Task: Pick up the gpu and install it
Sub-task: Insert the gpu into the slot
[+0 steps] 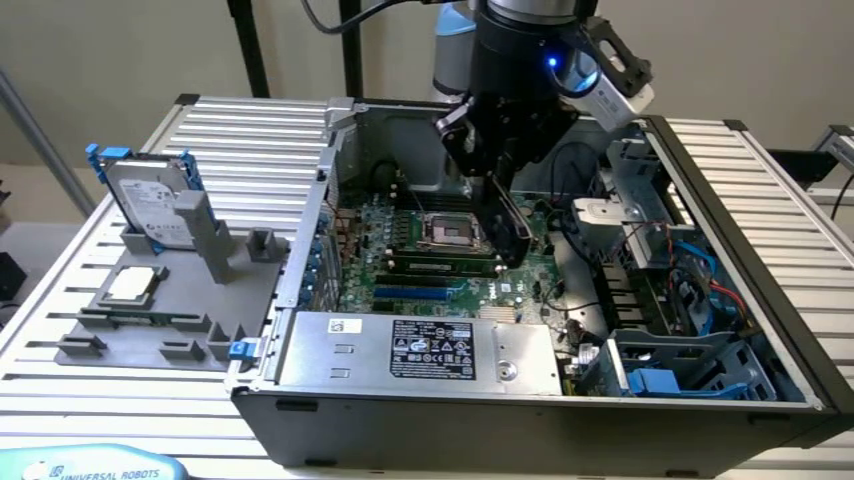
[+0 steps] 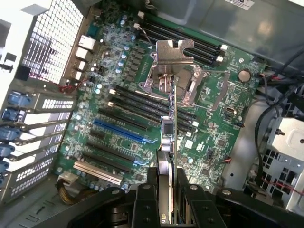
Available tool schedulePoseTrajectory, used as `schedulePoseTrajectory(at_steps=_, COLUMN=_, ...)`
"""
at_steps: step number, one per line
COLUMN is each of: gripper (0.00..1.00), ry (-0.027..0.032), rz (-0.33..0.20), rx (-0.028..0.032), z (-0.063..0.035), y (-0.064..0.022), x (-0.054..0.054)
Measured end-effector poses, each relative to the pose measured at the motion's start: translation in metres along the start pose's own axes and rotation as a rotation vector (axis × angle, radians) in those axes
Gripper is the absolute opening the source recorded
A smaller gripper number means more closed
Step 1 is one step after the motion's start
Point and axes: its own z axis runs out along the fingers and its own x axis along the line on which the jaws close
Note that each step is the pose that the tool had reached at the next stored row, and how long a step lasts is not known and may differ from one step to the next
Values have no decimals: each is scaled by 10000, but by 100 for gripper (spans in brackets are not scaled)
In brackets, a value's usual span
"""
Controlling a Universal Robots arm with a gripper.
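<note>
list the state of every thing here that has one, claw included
thin dark green gpu card with silver bracket: held on edge above the green motherboard, not seated
black claw: shut on the gpu card
dark metal computer case: lying on its side, open
long blue motherboard slot: empty
silver hard drive with blue rails: upright in the grey holder
small square silver CPU chip: flat on the grey holder

You are looking at a ribbed silver tabletop (image 1: 240,130). An open dark computer case (image 1: 534,415) sits on it toward the exterior view's right. A grey plastic fixture (image 1: 147,335) rests on it just beside the case, toward the exterior view's left.
</note>
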Motion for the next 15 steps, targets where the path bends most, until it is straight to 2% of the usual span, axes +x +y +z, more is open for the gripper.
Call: schedulePoseTrajectory(at_steps=15, gripper=27, ry=52, rz=-2736, rx=-17, z=93, y=-2, x=0)
